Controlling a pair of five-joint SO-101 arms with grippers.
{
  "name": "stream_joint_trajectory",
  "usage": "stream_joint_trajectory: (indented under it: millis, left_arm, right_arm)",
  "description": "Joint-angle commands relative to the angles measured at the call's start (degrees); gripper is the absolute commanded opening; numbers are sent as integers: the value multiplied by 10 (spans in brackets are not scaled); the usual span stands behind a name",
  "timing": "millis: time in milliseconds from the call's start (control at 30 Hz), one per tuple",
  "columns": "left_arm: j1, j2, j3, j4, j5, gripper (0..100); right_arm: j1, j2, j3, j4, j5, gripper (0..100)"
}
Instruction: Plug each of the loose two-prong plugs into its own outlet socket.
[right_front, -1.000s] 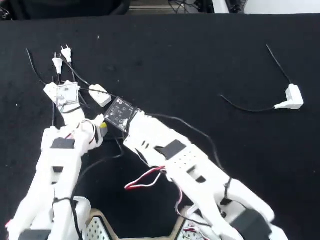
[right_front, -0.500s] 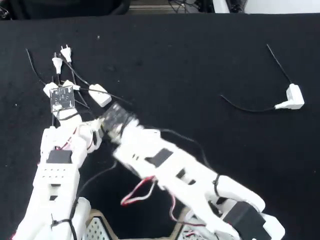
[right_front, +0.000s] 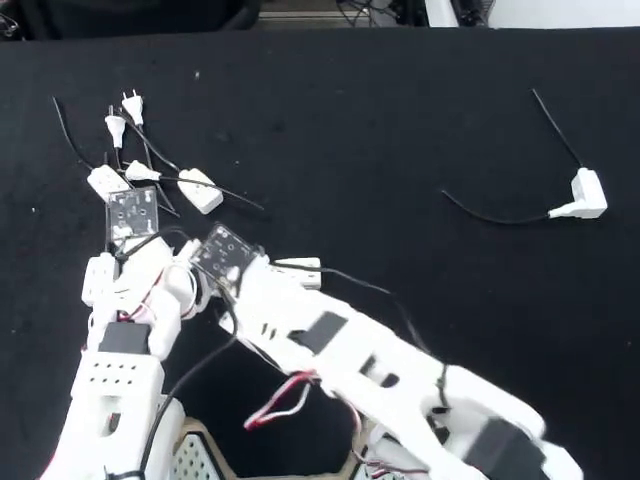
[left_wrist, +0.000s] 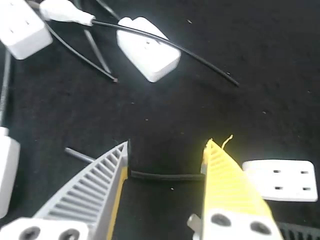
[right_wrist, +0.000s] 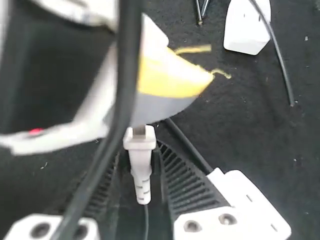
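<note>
While between right jaws, white plug (right_wrist: 139, 160).

White moulded plastic all over, in blocky segments; the left arm (right_front: 115, 370) wears a black panel and thin black cables; the right arm (right_front: 370, 360) has black inset panels and a red-and-white wire loop (right_front: 285, 400); there's a dark circuit board (right_front: 132, 212) on the wrist; the left gripper (left_wrist: 167, 150) pairs a pale grey ribbed finger (left_wrist: 95, 185) with a yellow finger (left_wrist: 227, 175), with dark screw holes at the base; the right gripper (right_wrist: 140, 160) has black ribbed fingers (right_wrist: 180, 185) on a white base.

High view overhead; wrist views close, sharing outlet socket (left_wrist: 147, 55).
</note>
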Motion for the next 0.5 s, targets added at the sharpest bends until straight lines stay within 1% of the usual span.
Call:
stream_joint_trajectory:
  millis: [0, 100, 267, 467]
  left_arm:
    - [15, -11, -5, -9, 0, 242]
    - [15, -11, -5, -9, 0, 242]
    - [14, -11, -5, -9, 0, 242]
    - [14, -11, -5, -9, 0, 242]
  right_arm:
    - [-7, -95, 27, -14, -2, 11]
    - [-7, -144, 54, -14, -2, 11]
    - [21, -199, 78, -14, -6, 11]
    - [21, -237, 97, -15, -7, 11]
